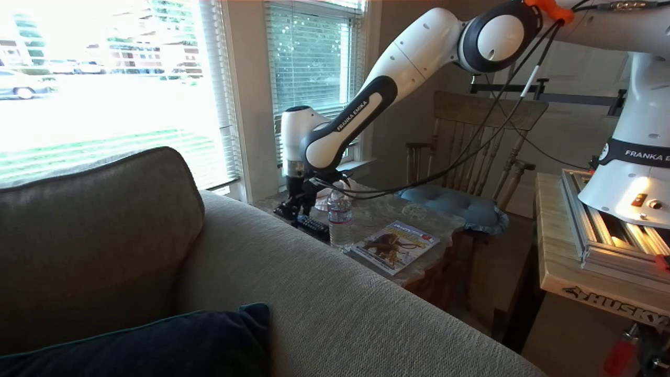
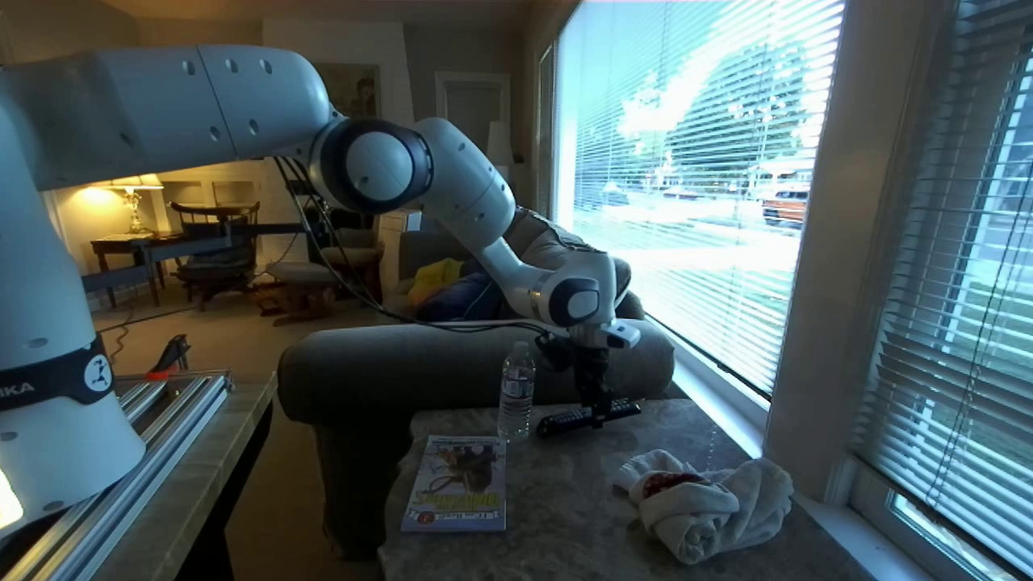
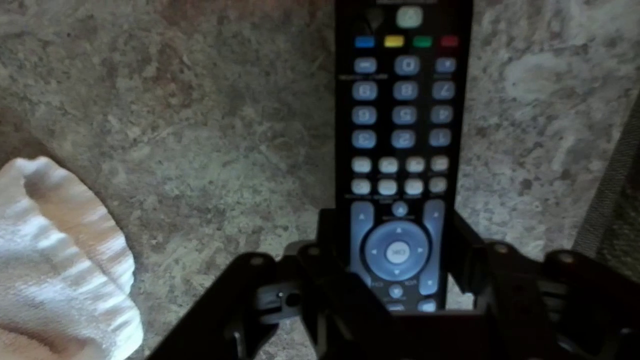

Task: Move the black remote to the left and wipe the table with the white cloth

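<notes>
The black remote (image 3: 404, 150) has rows of buttons and runs lengthwise up the wrist view. It also shows in both exterior views (image 1: 313, 226) (image 2: 570, 420). My gripper (image 3: 392, 240) has one finger against each long side of the remote, near its round button pad. In an exterior view, my gripper (image 2: 598, 410) holds the remote slightly tilted, at or just above the stone-topped table (image 2: 565, 516); any gap is hard to tell. The white cloth (image 2: 754, 500) lies crumpled on the table with a red patch showing. Its edge shows at left in the wrist view (image 3: 65, 265).
A clear water bottle (image 2: 516, 395) stands upright close to one end of the remote. A magazine (image 2: 456, 484) lies flat near the bottle. A grey sofa arm (image 2: 387, 371) borders the table, and a window sill (image 2: 726, 407) runs along another side. A wooden chair (image 1: 450, 199) stands beyond.
</notes>
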